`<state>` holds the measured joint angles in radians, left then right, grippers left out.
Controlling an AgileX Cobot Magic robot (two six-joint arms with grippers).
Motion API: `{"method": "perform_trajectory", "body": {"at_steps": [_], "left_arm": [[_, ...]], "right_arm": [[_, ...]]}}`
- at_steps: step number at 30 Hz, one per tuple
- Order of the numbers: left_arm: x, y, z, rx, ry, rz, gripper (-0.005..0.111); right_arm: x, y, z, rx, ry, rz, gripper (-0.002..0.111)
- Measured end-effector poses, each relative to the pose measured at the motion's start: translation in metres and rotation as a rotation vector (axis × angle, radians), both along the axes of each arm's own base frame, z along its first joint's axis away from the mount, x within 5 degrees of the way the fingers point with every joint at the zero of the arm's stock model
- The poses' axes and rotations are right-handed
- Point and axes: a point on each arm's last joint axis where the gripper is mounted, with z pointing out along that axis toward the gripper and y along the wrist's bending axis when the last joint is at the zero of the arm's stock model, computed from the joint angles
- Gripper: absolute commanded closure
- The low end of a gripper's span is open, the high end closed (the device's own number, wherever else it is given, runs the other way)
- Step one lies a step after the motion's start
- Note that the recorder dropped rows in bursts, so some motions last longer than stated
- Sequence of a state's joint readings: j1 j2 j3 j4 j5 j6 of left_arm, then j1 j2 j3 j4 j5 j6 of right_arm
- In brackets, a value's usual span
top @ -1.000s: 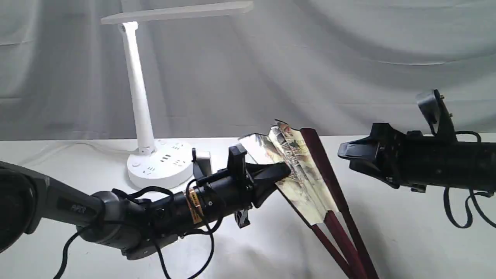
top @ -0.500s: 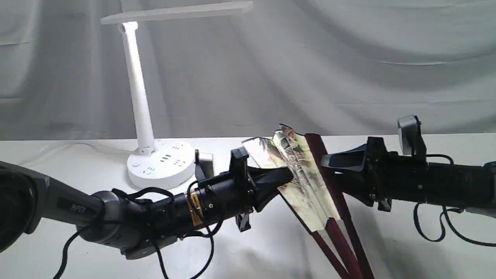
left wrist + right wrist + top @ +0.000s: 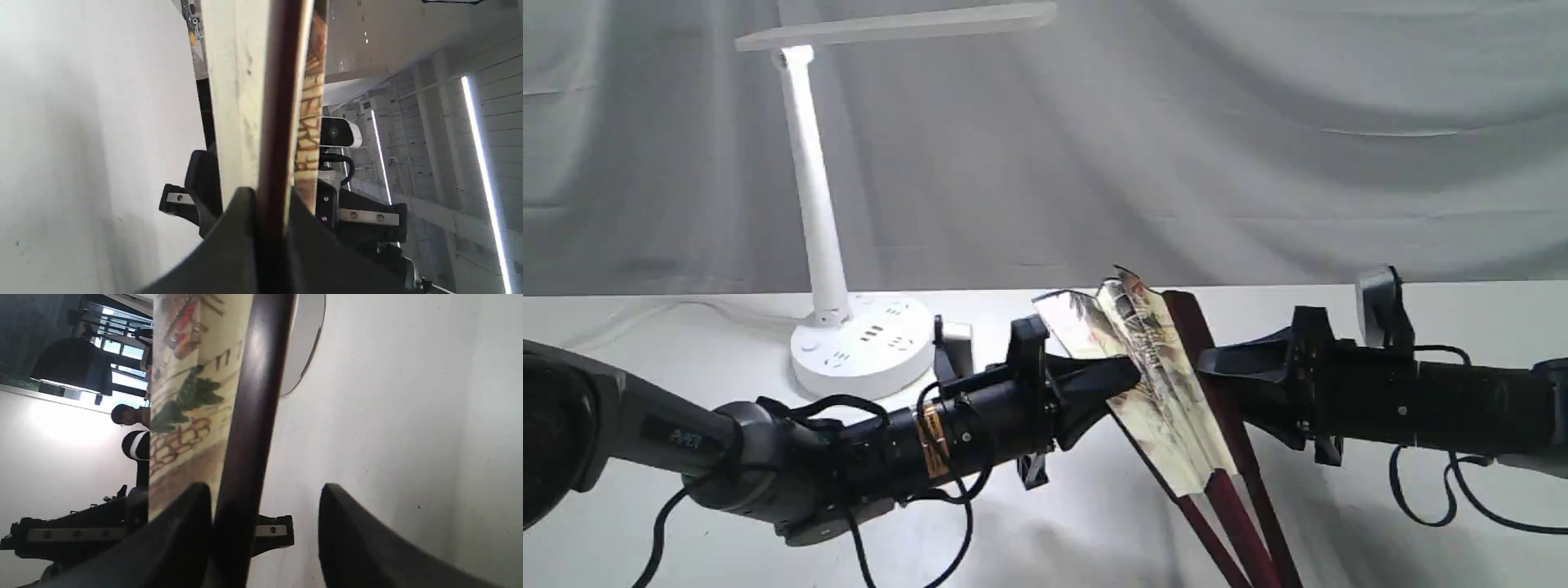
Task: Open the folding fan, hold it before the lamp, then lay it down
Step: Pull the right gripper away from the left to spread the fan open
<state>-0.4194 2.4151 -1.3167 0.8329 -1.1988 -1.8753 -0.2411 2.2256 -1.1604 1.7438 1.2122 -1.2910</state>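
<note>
The folding fan [image 3: 1164, 384] stands tilted above the table, partly spread, its cream painted paper between dark maroon guards. My left gripper [image 3: 1125, 377] is shut on its left guard; the left wrist view shows both fingers pinching the maroon rib [image 3: 273, 171]. My right gripper [image 3: 1215, 377] is open around the right guard [image 3: 1213, 359]. In the right wrist view that guard [image 3: 249, 416] lies against one finger [image 3: 184, 526], with a wide gap to the other finger [image 3: 355, 531]. The white lamp [image 3: 810, 188] stands at the back left, behind and to the left of the fan.
The lamp's round base [image 3: 862, 347] with sockets sits on the white table [image 3: 1380, 523]. A grey cloth backdrop [image 3: 1258, 122] hangs behind. Black cables [image 3: 1421, 498] dangle under both arms.
My right gripper has come down and to the left until its open fingers straddle the fan's right guard. The left gripper and the fan have barely moved.
</note>
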Motion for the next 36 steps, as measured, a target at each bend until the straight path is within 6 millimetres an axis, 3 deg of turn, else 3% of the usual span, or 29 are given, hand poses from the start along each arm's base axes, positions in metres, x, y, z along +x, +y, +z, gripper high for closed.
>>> {"method": "perform_trajectory", "body": {"at_steps": [9, 21, 36], "left_arm": [[-0.0013, -0.0005, -0.0006, 0.014, -0.016, -0.015, 0.107], [-0.0025, -0.001, -0.0034, 0.049, -0.022, -0.029, 0.107], [0.0008, -0.0003, -0.0016, 0.028, -0.021, 0.015, 0.107]], "right_arm": [[0.0001, 0.0048, 0.0, 0.002, 0.003, 0.011, 0.072], [0.0004, 0.0051, 0.0024, 0.035, 0.004, 0.008, 0.108], [0.0018, 0.0022, 0.0041, 0.048, 0.003, -0.008, 0.108]]}}
